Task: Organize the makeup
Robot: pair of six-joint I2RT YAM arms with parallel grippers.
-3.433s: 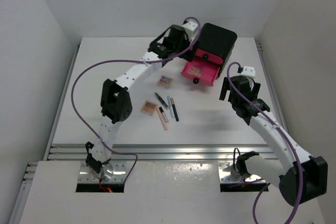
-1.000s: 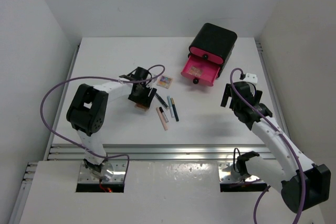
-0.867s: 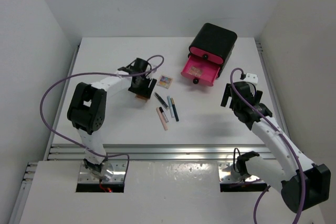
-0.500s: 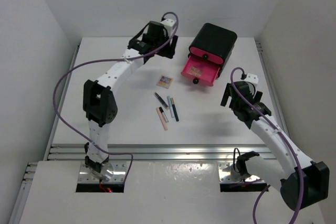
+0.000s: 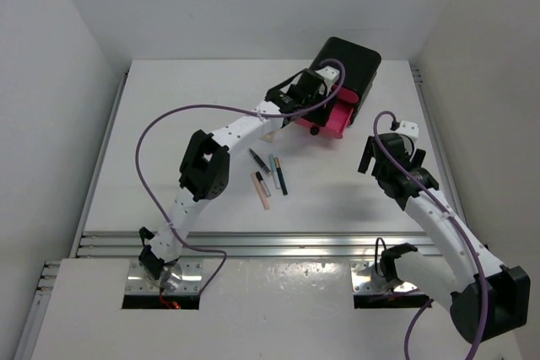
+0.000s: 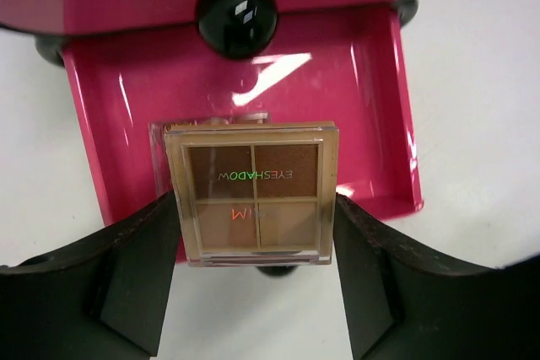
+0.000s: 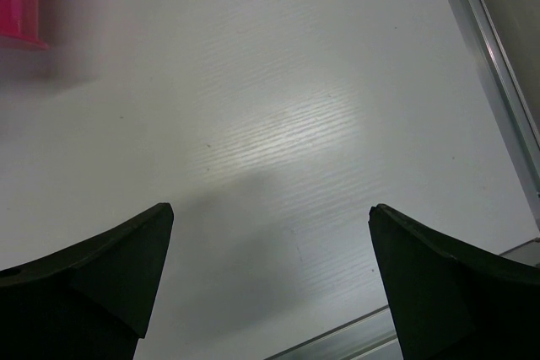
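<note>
The left end effector [image 6: 253, 201] is gripping a square eyeshadow palette [image 6: 253, 194] by its two side edges, its dark fingers [image 6: 135, 267] pressing flat against the clear case, jaws standing at a middling width set by the palette itself. The palette is showing four tan and brown pans and the printed word EYESHADOW, which is reading upside down in the left wrist view. It is hanging over the front part of the open pink drawer [image 6: 371, 107], with its near edge overlapping the drawer's front lip; whether it is touching the drawer floor cannot be told. A sliver of another flat clear case [image 6: 158, 158] is peeking out from behind its left side, inside the drawer. A glossy black knob [image 6: 236, 14] is sitting on the pink front just above the open drawer.

In the top view the left arm is stretching across the bench [image 5: 169, 124] to the black box [image 5: 354, 61] at the far right. A cluster of slim pencils and tubes [image 5: 275, 173] is lying on the bench in the middle, well apart from the box.

The right end effector [image 7: 270, 208] is hovering over bare bench with its jaws spread wide and holding nothing, near the bench's right rail [image 7: 498, 82]
</note>
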